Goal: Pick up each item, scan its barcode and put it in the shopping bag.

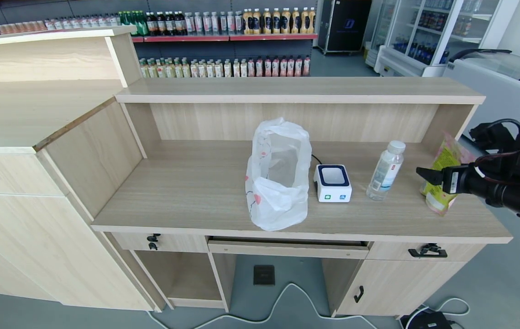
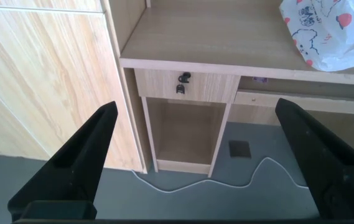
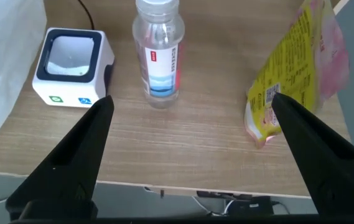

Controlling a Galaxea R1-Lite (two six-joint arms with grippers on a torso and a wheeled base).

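Hovering wide open and empty, the right gripper faces the yellow and pink foil snack pouch standing at the right end of the pale wooden counter, probably light, soft and slippery, so better pinched across its flat middle

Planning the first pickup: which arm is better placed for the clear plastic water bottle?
Right: the open right gripper hovers just right of the clear plastic water bottle. The left gripper faces the wooden counter's near left drawer, left of the white plastic bag.
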